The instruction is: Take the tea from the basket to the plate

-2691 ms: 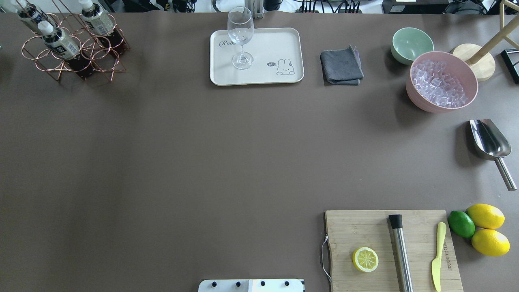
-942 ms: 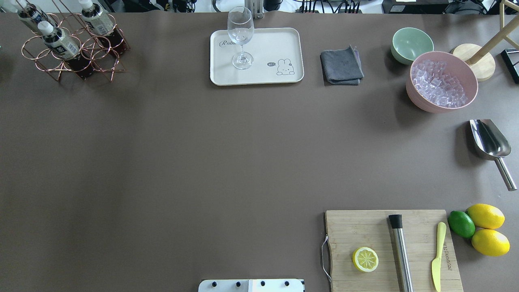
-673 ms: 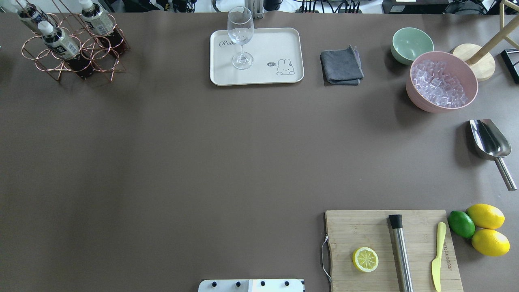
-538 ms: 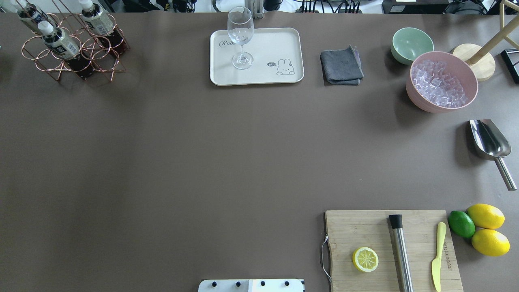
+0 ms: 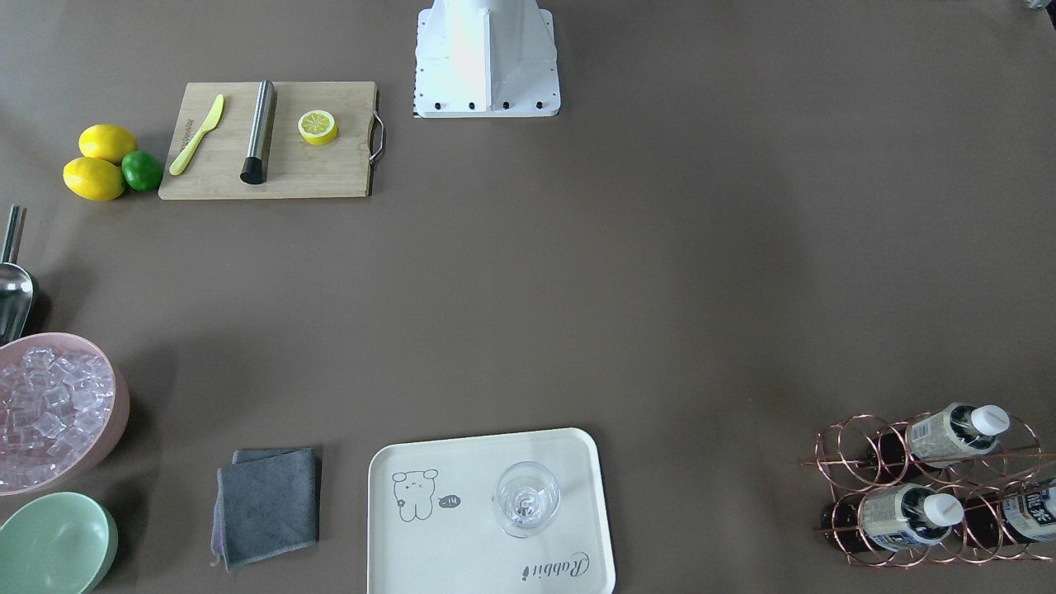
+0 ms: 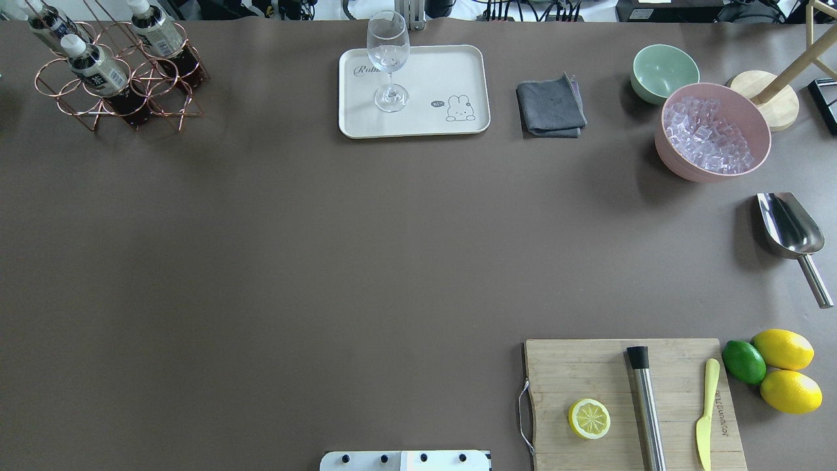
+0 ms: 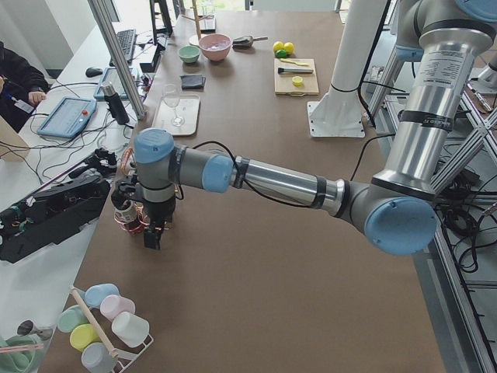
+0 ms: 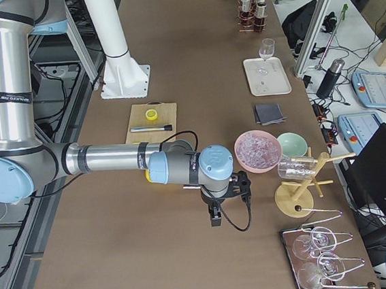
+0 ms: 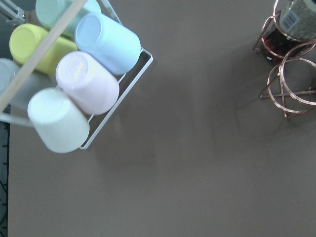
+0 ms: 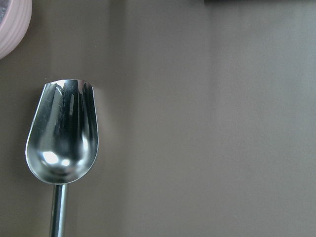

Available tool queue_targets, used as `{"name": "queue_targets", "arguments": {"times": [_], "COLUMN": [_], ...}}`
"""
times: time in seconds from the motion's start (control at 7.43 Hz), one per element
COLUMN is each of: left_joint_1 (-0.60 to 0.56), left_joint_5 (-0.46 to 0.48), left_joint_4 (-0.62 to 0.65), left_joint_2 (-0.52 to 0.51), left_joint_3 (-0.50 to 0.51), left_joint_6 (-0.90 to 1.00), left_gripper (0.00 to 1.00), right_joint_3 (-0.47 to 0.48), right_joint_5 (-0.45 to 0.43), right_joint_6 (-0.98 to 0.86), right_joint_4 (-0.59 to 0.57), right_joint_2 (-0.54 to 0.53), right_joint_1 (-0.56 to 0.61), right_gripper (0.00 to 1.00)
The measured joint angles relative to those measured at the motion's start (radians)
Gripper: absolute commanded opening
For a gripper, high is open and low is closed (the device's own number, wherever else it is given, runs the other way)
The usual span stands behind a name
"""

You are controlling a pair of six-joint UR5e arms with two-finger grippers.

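Observation:
Three tea bottles (image 6: pixel 98 68) with white caps lie tilted in the rose-gold wire basket (image 6: pixel 159 103) at the table's far left corner. They also show in the front view (image 5: pixel 898 516). The cream plate (image 6: pixel 444 72) sits at the far middle edge, with a wine glass (image 6: pixel 389 59) standing on it. My left gripper (image 7: pixel 151 235) hangs beside the basket (image 7: pixel 124 220); I cannot tell if it is open. The left wrist view shows the basket's rings (image 9: pixel 292 85) and a bottle's base (image 9: pixel 276 45). My right gripper (image 8: pixel 215 217) hangs over the table's right end; I cannot tell if it is open or closed.
A rack of pastel cups (image 9: pixel 74 74) lies near the left gripper. A metal scoop (image 10: pixel 61 133) lies below the right wrist, beside the pink ice bowl (image 6: pixel 713 131). A mint bowl (image 6: pixel 664 70), grey cloth (image 6: pixel 550 106), cutting board (image 6: pixel 588 373) and lemons (image 6: pixel 785 369) stand to the right.

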Motion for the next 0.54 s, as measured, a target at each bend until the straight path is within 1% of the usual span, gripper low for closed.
{"name": "queue_targets", "arguments": {"times": [0.27,0.54], "left_joint_1": [0.001,0.036], "left_joint_5": [0.001,-0.005], "left_joint_4": [0.048,0.001], "left_joint_2": [-0.147,-0.206], "left_joint_3": [0.067,0.087], "left_joint_6": [0.171,0.254], "left_gripper": [0.98,0.97], "right_joint_3": [0.001,0.003], "right_joint_5": [0.002,0.005], "right_joint_6": [0.001,0.019], "right_joint_4": [0.000,-0.001], "right_joint_2": [0.004,0.022], "right_joint_1": [-0.004,-0.013], "right_gripper": [1.00,1.00]}}
